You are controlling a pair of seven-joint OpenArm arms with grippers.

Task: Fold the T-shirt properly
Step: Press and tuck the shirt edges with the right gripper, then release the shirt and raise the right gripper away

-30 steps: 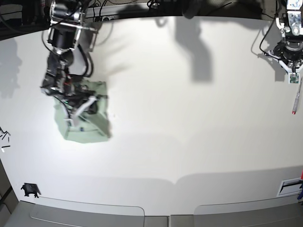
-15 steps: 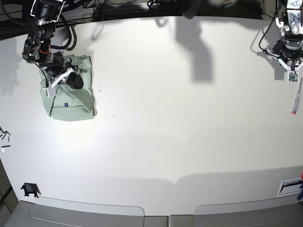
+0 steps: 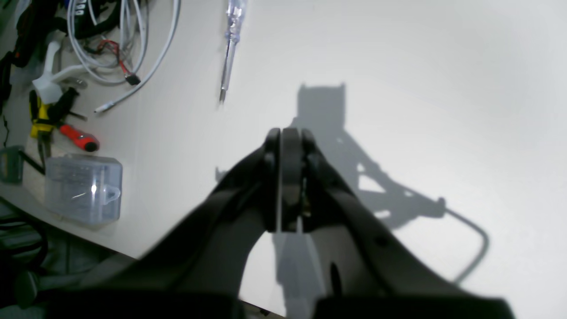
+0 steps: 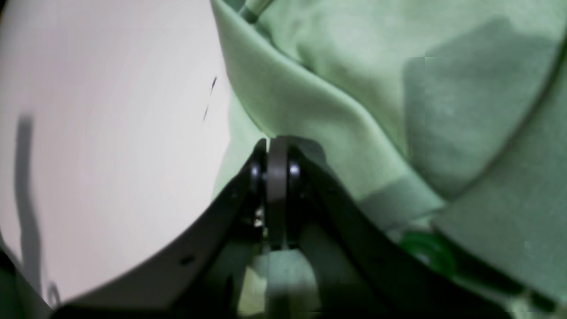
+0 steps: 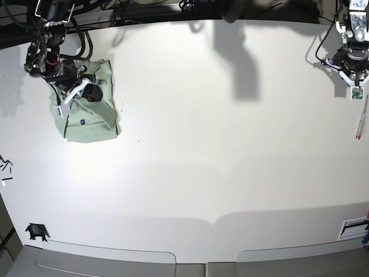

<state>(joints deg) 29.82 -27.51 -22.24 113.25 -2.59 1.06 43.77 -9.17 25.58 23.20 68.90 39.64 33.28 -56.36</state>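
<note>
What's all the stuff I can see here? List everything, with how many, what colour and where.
T-shirt: one, pale sage green, folded into a bundle at the table's far left.
Table: one, white, filling the base view.
Screwdriver: one, clear handle, on the table near the left arm.
Plastic box: one, clear, at the table edge in the left wrist view.
Cables: a tangle, white and black, beside the screwdriver.
Small tool: one, red handle, near the box.
Small black object: one, near the table's front left corner.
Right gripper: one, black, shut, over the T-shirt.
Left gripper: one, black, shut, empty, above bare table.
</note>
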